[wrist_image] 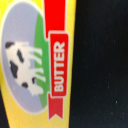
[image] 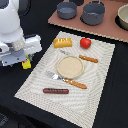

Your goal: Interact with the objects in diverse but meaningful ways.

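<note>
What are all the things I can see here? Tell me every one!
Placemat: 1, beige woven, on the black table.
Bread loaf: 1, golden, far corner of the placemat.
Tomato: 1, red, beside the loaf, on the exterior view's right of it.
Plate: 1, tan, round, middle of the placemat.
Knife: 1, orange handle, just beyond the plate.
Fork: 1, orange handle, on the near side of the plate.
Sausage: 1, brown, thin, near edge of the placemat.
Pots: 2, dark grey, on the brown board at the back.
Butter packet: 1, yellow, with a cow picture, under the tool, off the placemat.
Robot arm: 1, white; its tool is over the packet, jaws unclear.
</note>
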Robot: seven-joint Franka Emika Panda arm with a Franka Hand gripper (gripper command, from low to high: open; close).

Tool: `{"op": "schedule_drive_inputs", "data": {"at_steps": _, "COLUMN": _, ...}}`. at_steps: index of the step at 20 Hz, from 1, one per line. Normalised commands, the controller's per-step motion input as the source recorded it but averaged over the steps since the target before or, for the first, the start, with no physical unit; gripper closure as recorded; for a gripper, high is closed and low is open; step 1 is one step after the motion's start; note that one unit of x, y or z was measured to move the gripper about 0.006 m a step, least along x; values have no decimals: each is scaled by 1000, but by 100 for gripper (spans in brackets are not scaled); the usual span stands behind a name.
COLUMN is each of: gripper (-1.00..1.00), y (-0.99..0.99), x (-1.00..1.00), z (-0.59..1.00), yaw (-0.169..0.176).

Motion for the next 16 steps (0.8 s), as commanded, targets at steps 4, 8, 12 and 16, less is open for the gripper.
{"op": "schedule_drive_inputs", "data": {"at_steps": 4, "gripper": 100, "y": 247, "x": -61, "z": 0, "yaw": 0}}
{"op": "schedule_drive_inputs", "data": {"at_steps": 8, "gripper": 100, "y": 274, "x": -6, "z": 0, "yaw": 0}}
{"op": "schedule_drive_inputs", "data": {"at_steps": 12, "gripper": 100, "y": 275, "x": 9, "z": -41, "yaw": 0}}
{"op": "schedule_drive_inputs", "data": {"at_steps": 16, "gripper": 100, "y": 331, "x": 4, "z": 706, "yaw": 2}}
